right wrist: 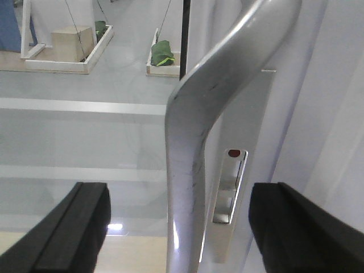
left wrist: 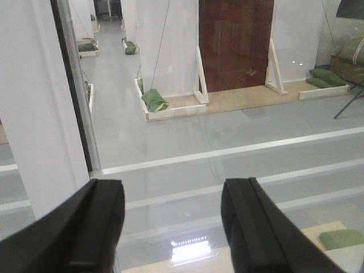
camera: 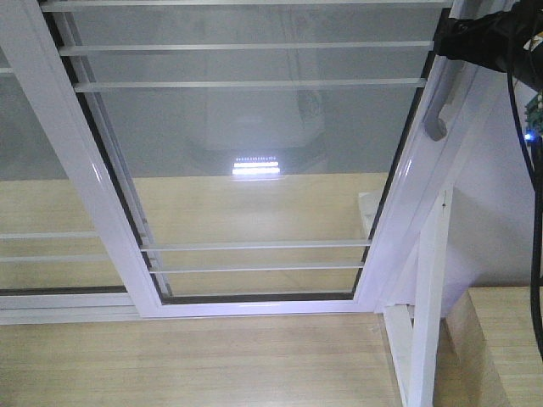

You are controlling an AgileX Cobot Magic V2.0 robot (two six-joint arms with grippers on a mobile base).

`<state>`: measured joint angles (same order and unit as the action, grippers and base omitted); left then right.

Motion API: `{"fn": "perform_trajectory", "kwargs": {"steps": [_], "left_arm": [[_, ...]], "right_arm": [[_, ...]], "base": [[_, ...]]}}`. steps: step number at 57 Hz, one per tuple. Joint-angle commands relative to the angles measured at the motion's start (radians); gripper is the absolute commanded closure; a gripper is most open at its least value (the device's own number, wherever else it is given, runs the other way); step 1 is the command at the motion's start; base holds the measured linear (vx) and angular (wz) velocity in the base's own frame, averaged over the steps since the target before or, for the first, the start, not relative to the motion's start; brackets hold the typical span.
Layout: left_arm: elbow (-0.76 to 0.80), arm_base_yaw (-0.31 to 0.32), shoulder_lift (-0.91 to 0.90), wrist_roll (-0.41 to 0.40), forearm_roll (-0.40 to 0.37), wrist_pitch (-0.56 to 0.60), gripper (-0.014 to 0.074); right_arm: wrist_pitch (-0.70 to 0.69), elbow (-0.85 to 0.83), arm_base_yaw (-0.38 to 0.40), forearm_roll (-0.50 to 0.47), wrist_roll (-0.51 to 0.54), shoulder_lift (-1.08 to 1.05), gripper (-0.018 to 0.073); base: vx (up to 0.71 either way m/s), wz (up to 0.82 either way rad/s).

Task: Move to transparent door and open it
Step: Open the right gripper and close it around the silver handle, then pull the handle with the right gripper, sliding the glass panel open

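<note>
Our right gripper [right wrist: 181,227] is spread wide, its jaws at nine and three o'clock of the grey handle [right wrist: 190,131] on the edge of the transparent door [camera: 254,153]. We should clamp squarely, then slide the door steadily. Our left gripper [left wrist: 170,224] gapes, empty.

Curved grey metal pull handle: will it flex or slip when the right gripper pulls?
Probably rigid: the curved grey metal pull handle looks thick and solid. Likely slippery: its polished face shows glare. The tall white-framed glass door may drag heavily; the open right gripper straddles the handle.
</note>
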<state>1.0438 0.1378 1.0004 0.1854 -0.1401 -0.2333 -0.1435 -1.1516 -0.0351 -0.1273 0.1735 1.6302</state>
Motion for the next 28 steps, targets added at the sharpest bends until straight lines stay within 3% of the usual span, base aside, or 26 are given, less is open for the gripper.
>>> {"fn": "perform_trajectory", "kwargs": {"steps": [1,18,24,28], "left_arm": [[0.041,0.001,-0.010,-0.007,-0.003,0.069,0.0090],[0.041,0.001,-0.010,-0.007,-0.003,0.072,0.0090],[0.041,0.001,-0.010,-0.007,-0.003,0.072,0.0090],[0.041,0.001,-0.010,-0.007,-0.003,0.072,0.0090]], "right_arm": [[-0.090,-0.075,0.009,0.011,0.002,-0.001,0.0017],[-0.115,-0.170,0.009,0.011,0.000,0.113,0.0050],[-0.120,-0.170,0.006,0.024,0.000,0.113,0.0173],[-0.120,-0.170,0.006,0.029,0.000,0.113,0.0308]], "base": [[0.00,0.00],[0.00,0.00],[0.00,0.00],[0.00,0.00]]}}
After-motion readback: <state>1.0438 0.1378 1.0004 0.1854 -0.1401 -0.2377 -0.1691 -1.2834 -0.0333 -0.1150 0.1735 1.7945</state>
